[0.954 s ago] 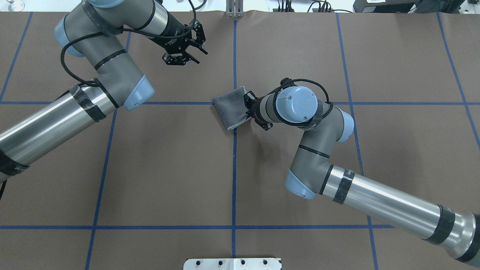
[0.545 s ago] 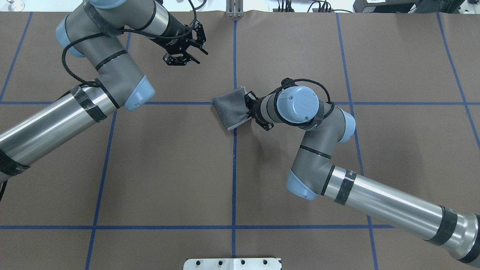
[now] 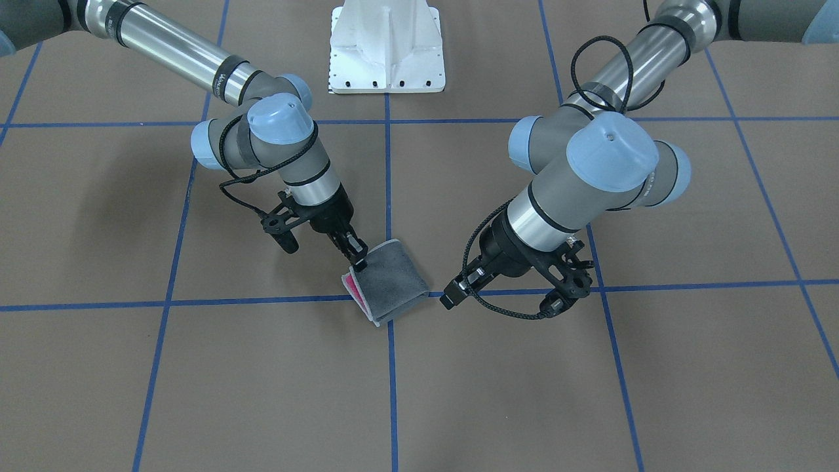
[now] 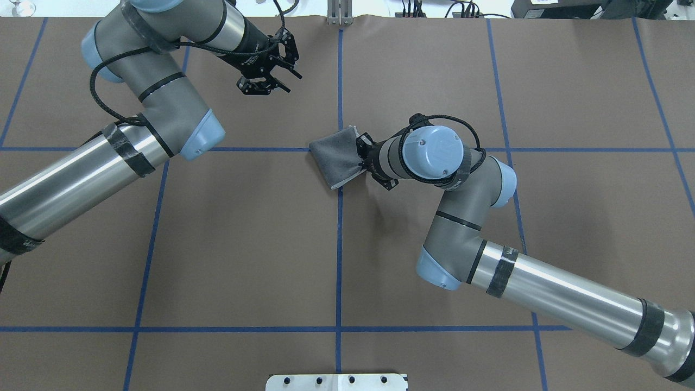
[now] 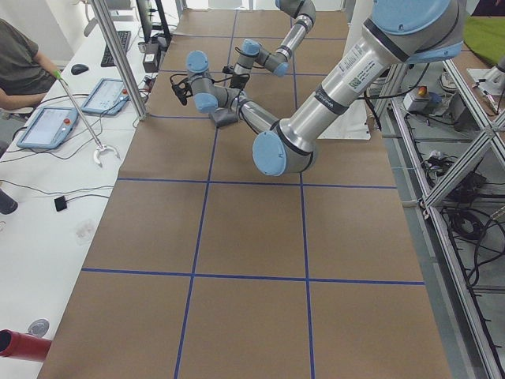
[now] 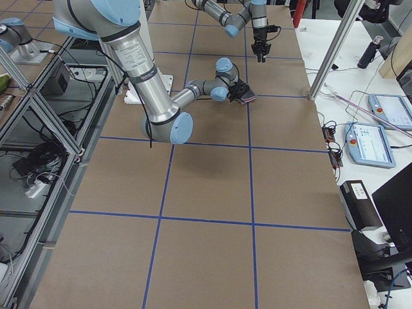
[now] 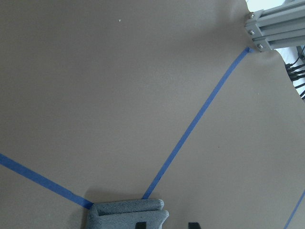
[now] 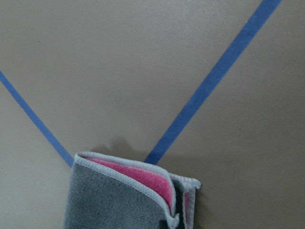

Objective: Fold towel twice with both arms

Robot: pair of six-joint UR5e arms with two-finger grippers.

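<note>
The towel (image 4: 335, 155) lies folded small at the table's middle, on the crossing of the blue lines. Its grey face is out and pink shows between the layers in the right wrist view (image 8: 143, 179) and the front view (image 3: 392, 283). My right gripper (image 3: 358, 261) is shut on the towel's corner at its open edge, low over the table; in the overhead view the wrist hides its fingers. My left gripper (image 4: 290, 81) is open and empty, held above the table well to the far left of the towel. It also shows in the front view (image 3: 569, 293).
The brown table (image 4: 244, 244) carries a grid of blue tape lines. The white pedestal base (image 3: 387, 49) stands at the robot's side. An aluminium post (image 4: 339, 16) stands at the far edge. An operator (image 5: 20, 71) sits at a side desk with tablets.
My right arm has drifted slightly to the right, drawing the towel's edge a little with it. The left arm has barely moved.
</note>
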